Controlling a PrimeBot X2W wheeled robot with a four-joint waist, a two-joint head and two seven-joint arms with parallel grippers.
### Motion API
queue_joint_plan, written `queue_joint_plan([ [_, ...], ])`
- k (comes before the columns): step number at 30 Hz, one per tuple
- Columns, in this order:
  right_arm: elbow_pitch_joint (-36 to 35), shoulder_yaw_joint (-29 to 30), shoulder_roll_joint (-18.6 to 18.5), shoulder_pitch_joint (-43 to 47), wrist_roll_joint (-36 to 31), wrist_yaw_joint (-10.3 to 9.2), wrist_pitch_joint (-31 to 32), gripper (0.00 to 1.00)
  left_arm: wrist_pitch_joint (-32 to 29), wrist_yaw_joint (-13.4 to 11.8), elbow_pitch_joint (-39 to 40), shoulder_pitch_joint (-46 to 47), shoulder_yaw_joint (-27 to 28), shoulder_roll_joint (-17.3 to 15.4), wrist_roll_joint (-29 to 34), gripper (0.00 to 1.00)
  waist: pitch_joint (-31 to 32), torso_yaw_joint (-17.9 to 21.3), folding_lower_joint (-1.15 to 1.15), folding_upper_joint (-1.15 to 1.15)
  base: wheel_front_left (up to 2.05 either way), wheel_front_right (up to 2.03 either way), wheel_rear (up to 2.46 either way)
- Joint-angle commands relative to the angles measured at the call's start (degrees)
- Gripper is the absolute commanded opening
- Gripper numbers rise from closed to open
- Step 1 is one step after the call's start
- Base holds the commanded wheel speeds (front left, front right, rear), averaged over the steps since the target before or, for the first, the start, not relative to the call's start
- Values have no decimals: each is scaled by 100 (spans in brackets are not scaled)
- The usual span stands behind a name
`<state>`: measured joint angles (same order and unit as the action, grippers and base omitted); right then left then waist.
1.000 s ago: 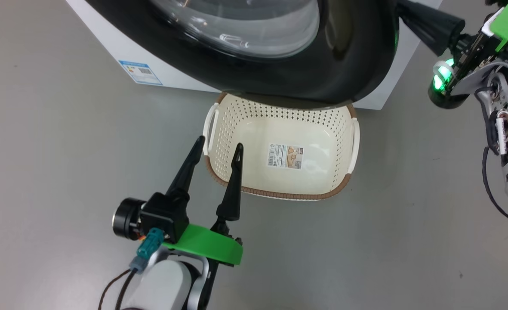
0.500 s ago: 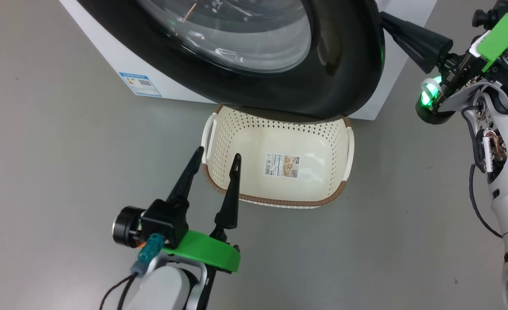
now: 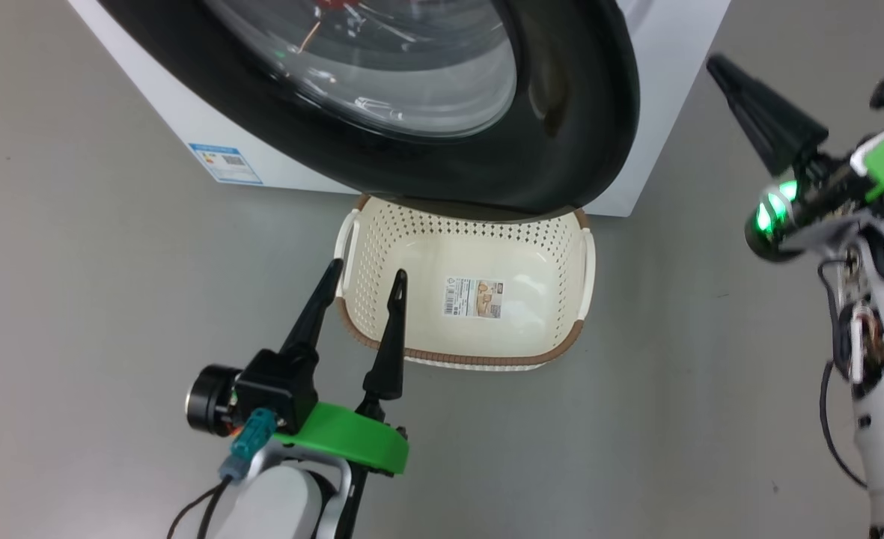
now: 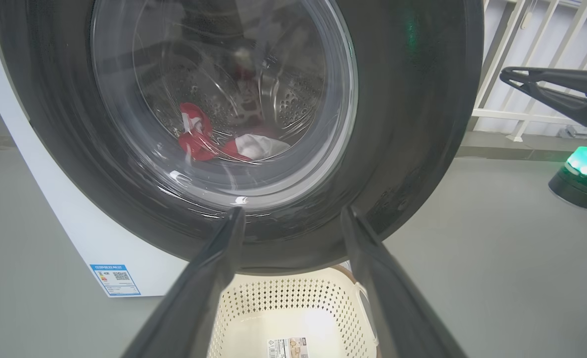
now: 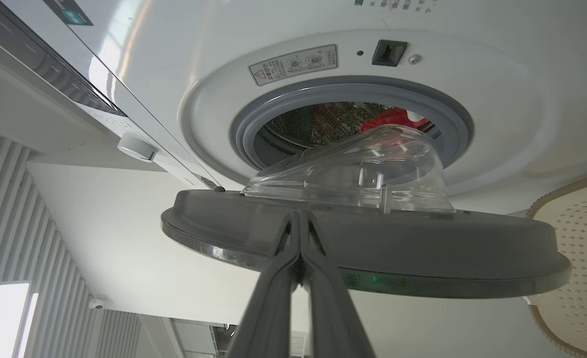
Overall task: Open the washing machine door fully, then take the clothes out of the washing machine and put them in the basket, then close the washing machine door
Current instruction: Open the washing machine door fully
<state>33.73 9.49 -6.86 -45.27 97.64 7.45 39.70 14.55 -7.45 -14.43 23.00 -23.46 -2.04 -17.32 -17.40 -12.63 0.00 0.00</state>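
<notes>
A smooth grey floor is softly reflecting overhead light. A white barred railing is standing along its far edge. In the right wrist view, white slatted panelling is meeting a plain white wall, and a bright window is glowing.

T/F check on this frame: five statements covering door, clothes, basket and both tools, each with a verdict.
1. The basket holds no clothes. True.
2. The washing machine door is latched shut. False: it stands swung partly open, off the machine's front.
3. The clothes lie on the floor. False: they are inside the washing machine, seen through the door glass.
4. The left tool is open and empty. True.
5. The right tool is open. False: its fingers are pressed together.
</notes>
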Motion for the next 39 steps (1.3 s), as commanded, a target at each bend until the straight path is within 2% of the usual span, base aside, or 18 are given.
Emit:
queue_joint_plan([
  [1, -495, -6, 91, 406, -217, 3, -155, 100, 45, 17, 105, -130, 237, -84, 93, 100, 77, 78, 0, 0, 0, 0, 0],
  [13, -1875, -145, 323, 2181, -924, 3, -1092, 100, 45, 91, -35, -379, 441, -84, 161, 100, 384, 273, 0, 0, 0, 0, 0],
  [22, -2737, -616, 379, 3351, -1597, 3, -2411, 100, 45, 123, -160, -569, 496, -84, 143, 100, 651, 433, 0, 0, 0, 0, 0],
  [27, -2970, -968, 224, 3807, -2479, 3, -3624, 100, 45, 175, -250, -680, 543, -84, 150, 100, 822, 519, 0, 0, 0, 0, 0],
  [32, -2806, -1403, -266, 4026, -3752, 3, -5029, 100, 45, 229, -344, -755, 576, -84, 159, 100, 991, 569, 0, 0, 0, 0, 0],
  [35, -2572, -1474, -433, 4025, -4485, 3, -5382, 100, 45, 238, -379, -815, 597, -84, 157, 100, 1083, 592, 0, 0, 0, 0, 0],
  [39, -2472, -1162, -375, 3978, -5544, 3, -5463, 100, 45, 237, -406, -899, 605, -84, 151, 100, 1203, 594, 0, 0, 0, 0, 0],
])
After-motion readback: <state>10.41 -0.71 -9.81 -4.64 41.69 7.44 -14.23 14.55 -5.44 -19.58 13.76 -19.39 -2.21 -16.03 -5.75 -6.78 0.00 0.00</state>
